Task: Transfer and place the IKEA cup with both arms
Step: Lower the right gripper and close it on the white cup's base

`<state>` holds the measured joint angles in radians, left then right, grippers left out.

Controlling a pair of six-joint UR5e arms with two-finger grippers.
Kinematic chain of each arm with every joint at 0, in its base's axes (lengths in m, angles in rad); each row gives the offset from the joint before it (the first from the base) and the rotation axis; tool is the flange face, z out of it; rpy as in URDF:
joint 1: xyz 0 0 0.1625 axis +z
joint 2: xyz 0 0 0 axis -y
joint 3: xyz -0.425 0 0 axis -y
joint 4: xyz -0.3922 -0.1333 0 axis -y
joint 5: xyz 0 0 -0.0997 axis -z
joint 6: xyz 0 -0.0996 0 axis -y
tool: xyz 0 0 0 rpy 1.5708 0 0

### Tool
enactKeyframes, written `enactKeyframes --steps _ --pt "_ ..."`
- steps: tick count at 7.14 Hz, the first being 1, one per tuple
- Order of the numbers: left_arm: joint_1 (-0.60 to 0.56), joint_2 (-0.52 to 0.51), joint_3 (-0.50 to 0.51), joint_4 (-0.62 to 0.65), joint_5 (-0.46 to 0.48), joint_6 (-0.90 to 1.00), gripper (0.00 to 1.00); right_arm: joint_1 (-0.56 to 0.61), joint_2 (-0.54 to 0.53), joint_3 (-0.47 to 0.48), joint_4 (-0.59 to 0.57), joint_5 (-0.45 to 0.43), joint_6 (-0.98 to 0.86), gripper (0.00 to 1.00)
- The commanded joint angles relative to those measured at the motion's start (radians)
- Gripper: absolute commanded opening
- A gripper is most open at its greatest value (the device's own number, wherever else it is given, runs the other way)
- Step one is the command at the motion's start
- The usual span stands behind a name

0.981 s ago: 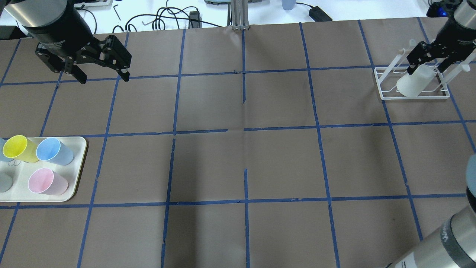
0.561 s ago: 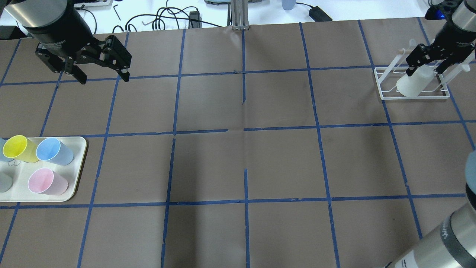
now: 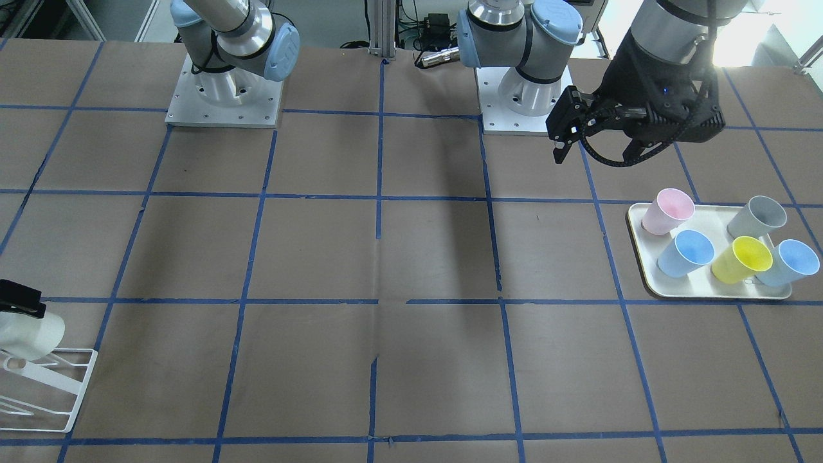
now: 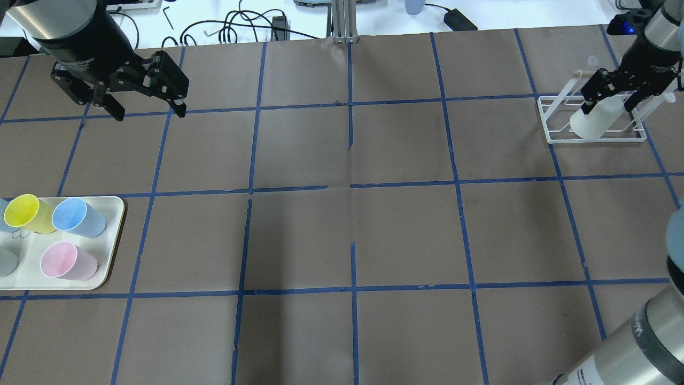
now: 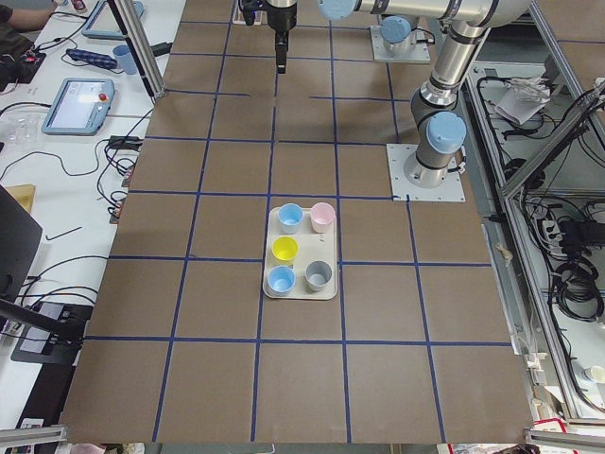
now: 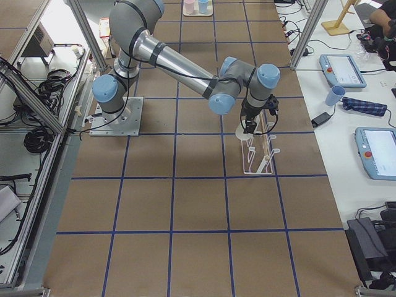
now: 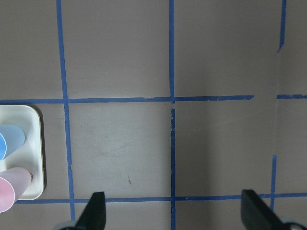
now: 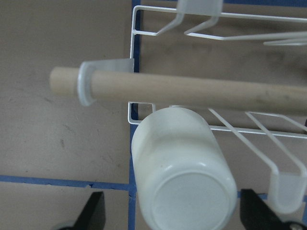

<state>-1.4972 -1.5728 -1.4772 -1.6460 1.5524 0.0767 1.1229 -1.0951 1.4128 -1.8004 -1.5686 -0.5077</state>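
Observation:
The off-white IKEA cup (image 4: 596, 120) sits upside down and tilted on a peg of the white wire rack (image 4: 593, 140) at the far right. It fills the right wrist view (image 8: 182, 182), base toward the camera. My right gripper (image 4: 610, 106) is open, with one finger (image 8: 93, 211) on each side of the cup and a gap on both sides. The front view shows the cup (image 3: 29, 334) at its left edge. My left gripper (image 4: 149, 113) is open and empty, hanging above the far left of the table, well away from the cup.
A cream tray (image 4: 115, 214) at the near left holds yellow (image 4: 26, 213), pink (image 4: 67, 260), grey and two blue cups. A wooden rod (image 8: 192, 88) runs across the rack top above the cup. Brown paper with a blue tape grid covers the table.
My right gripper has moved down slightly, its open fingers still on either side of the cup. The cup, rack and left arm have not moved.

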Motion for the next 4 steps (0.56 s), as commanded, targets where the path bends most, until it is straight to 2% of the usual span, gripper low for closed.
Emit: enactKeyframes --steps 1,2,4 --pt "0.000 0.000 0.000 0.000 0.000 0.000 1.00 0.000 0.008 0.000 0.001 -0.001 0.000 1.00" --pt "0.000 0.000 0.000 0.000 0.000 0.000 1.00 0.000 0.008 -0.002 -0.001 -0.001 0.000 0.94" --pt "0.000 0.000 0.000 0.000 0.000 0.000 1.00 0.000 0.008 -0.003 -0.001 0.001 0.003 0.76"
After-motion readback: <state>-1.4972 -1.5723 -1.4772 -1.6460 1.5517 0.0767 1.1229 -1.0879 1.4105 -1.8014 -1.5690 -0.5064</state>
